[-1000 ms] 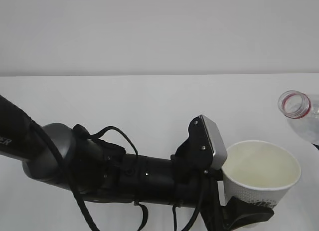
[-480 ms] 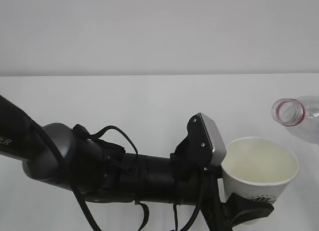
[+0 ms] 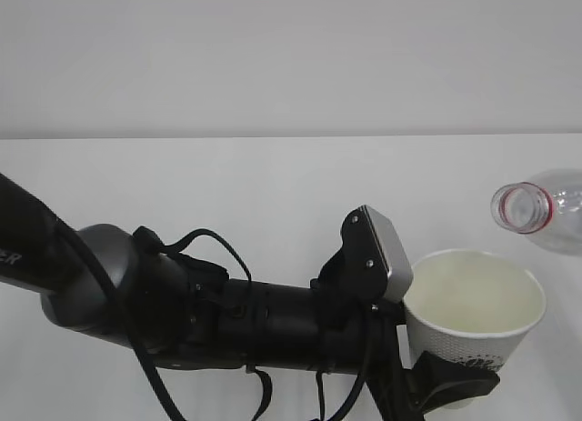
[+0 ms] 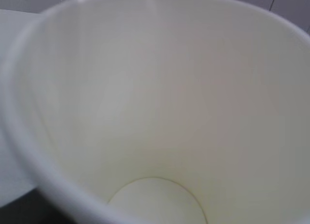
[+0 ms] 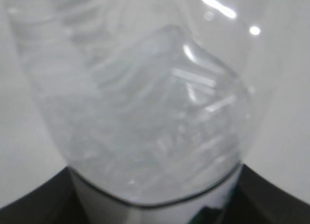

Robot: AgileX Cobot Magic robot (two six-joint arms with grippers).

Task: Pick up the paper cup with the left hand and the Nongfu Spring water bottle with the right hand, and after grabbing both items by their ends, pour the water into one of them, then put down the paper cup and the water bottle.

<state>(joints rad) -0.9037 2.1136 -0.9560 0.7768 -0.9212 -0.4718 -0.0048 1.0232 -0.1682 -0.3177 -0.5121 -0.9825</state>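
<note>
Since one second ago the Nongfu Spring water bottle [image 3: 543, 210] is tipping lower, and its open red-ringed mouth is moving left, toward the paper cup [image 3: 475, 323]. Its long axis is now lying nearly level, with the mouth just above and right of the cup's rim, not yet over it. The left gripper [image 3: 452, 385] is clamping the cup low on its wall; the cup is looking empty. The right gripper itself is not showing, though its wrist view is filled by the bottle, so I judge it is holding the bottle. On the left arm [image 3: 164, 298] only the letters "ER" are readable.
</note>
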